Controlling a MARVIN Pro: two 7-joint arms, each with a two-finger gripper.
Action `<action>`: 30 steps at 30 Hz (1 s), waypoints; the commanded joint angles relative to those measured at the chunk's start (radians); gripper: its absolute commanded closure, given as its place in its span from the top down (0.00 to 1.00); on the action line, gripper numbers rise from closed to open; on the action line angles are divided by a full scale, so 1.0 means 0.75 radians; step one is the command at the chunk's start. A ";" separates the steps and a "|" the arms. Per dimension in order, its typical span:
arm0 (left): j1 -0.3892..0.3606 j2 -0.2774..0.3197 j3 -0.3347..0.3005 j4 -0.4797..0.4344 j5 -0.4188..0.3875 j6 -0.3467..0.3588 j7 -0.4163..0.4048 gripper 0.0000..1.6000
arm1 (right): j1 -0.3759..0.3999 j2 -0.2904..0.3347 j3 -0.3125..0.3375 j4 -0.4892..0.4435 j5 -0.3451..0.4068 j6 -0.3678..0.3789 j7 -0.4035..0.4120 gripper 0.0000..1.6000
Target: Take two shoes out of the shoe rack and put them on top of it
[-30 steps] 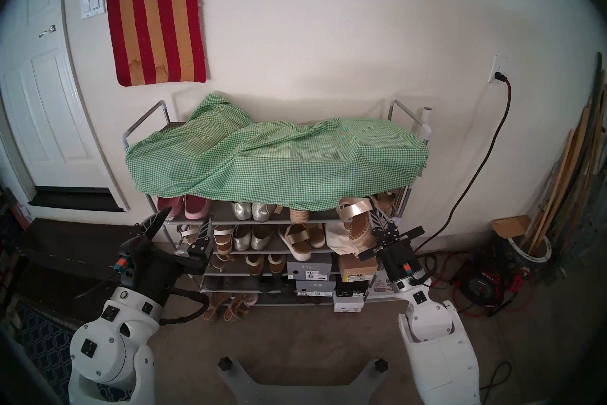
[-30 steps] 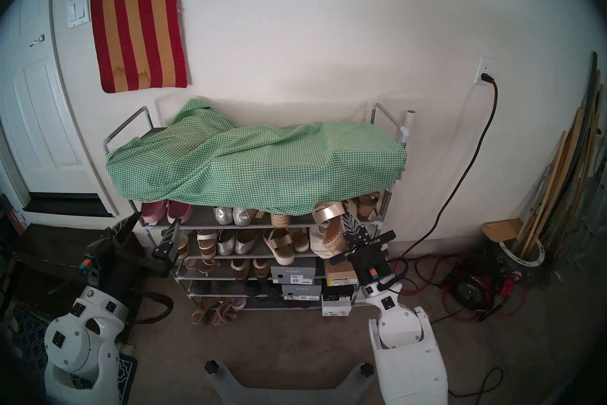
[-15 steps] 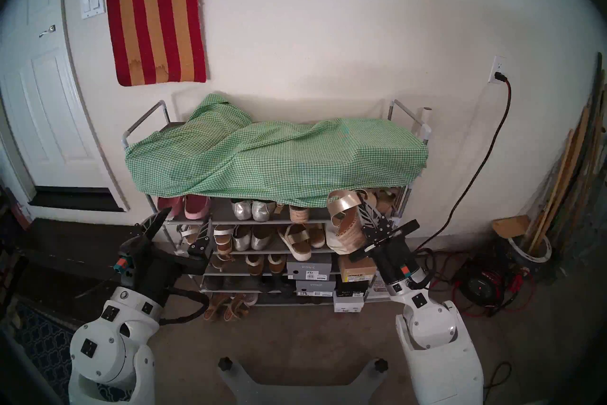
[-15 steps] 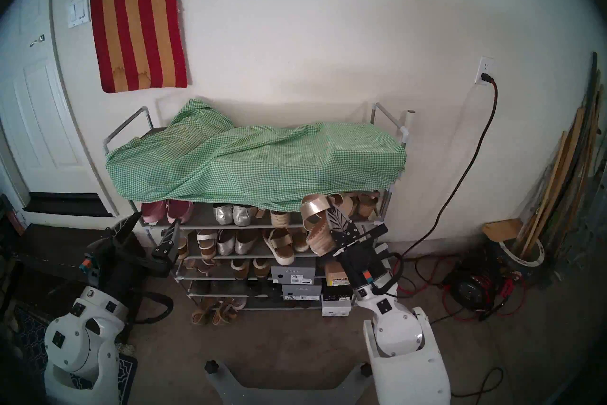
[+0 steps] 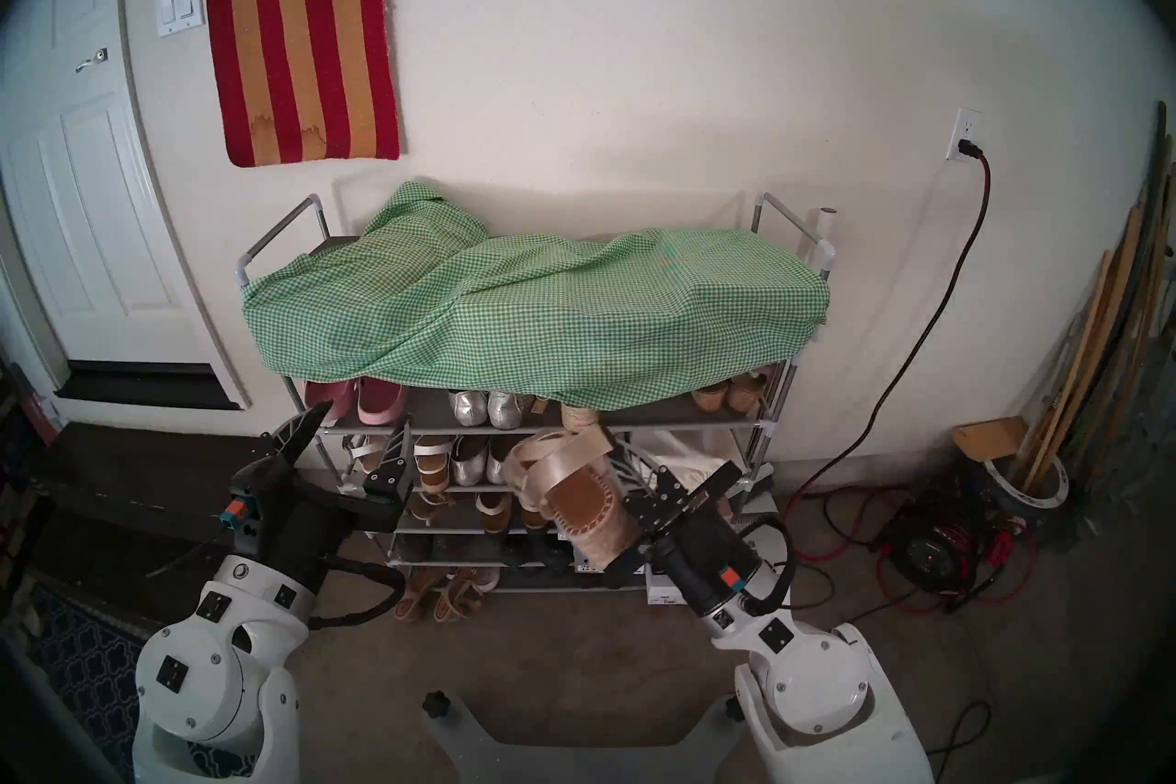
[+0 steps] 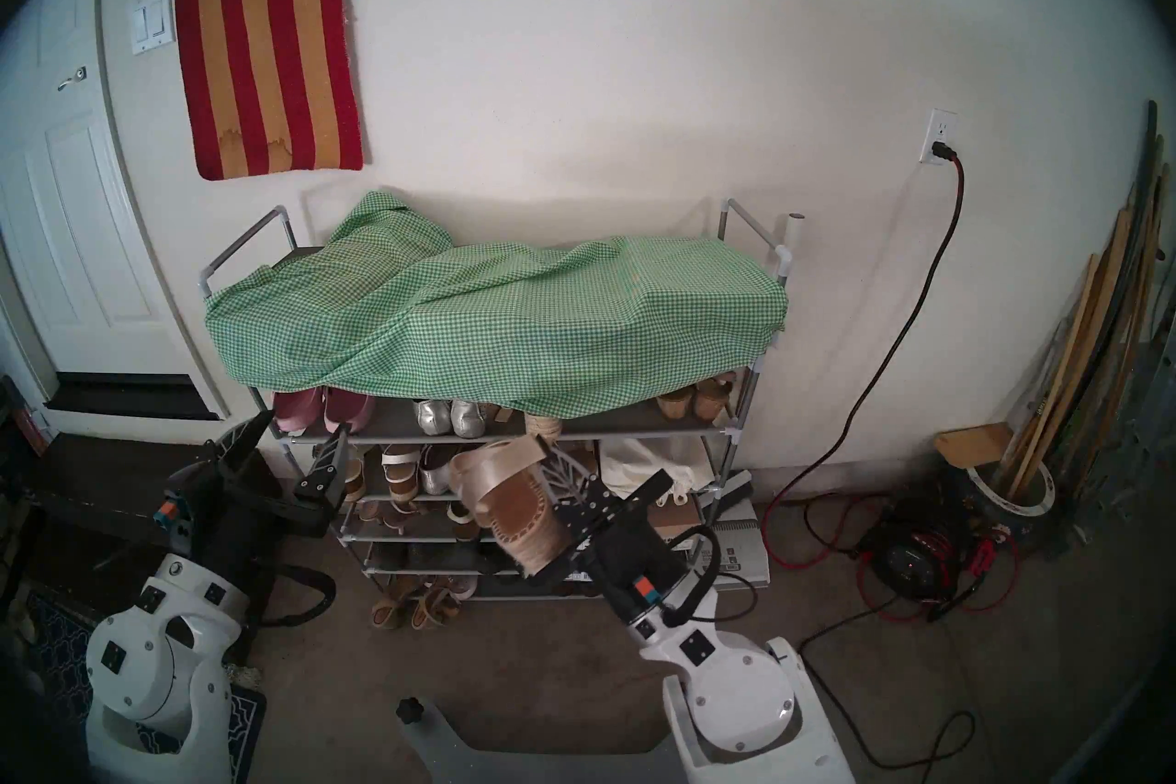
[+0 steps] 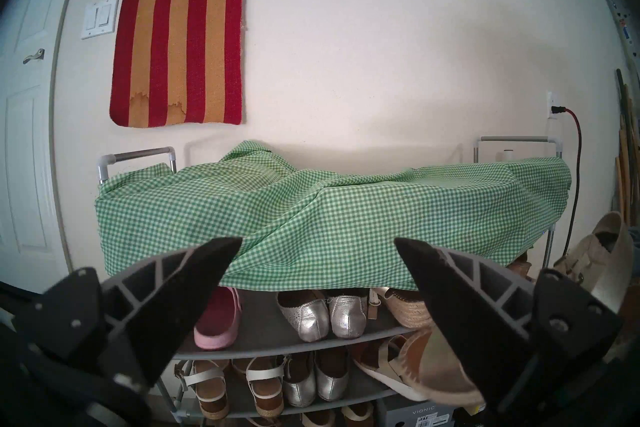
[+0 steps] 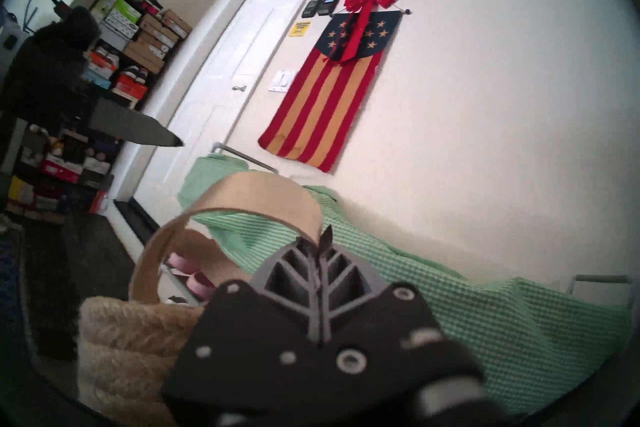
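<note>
Gripping the jute-soled platform sandal (image 5: 576, 503) by one pale-gold strap, the right gripper (image 5: 627, 468) has its fingers pressed together on that thin band; in the right wrist view the strap arches up from between the fingertips, and the woven sole hangs below and to one side of them. The sandal is tilted, its brown footbed turned toward the head camera, clear of the shoe rack (image 5: 773, 433) and in front of its middle shelves.

Risks, as judged from this pose: the heavy sole dangling from a narrow strap may swing or twist, and the strap could slip through the closed fingers during the lift. The top of the rack is draped with a rumpled green gingham cloth (image 5: 528, 305), so a sandal set on its folds could tip or slide off the front edge. The matching sandal (image 5: 580, 415) sits on the rack's upper shelf, half hidden under the cloth's hem. The left gripper (image 5: 356, 433), fingers spread wide and empty, hangs before the rack's left end.
</note>
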 commanded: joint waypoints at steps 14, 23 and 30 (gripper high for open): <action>-0.001 -0.001 0.001 0.000 0.000 0.000 -0.001 1.00 | 0.224 -0.041 -0.050 -0.359 0.074 0.168 0.038 0.00; -0.002 -0.001 0.001 0.000 0.000 0.000 -0.001 1.00 | 0.359 -0.092 0.023 -0.520 0.094 0.351 0.027 0.00; -0.002 -0.002 0.001 0.000 0.000 0.000 -0.001 1.00 | 0.457 -0.127 0.153 -0.544 0.110 0.539 0.016 0.00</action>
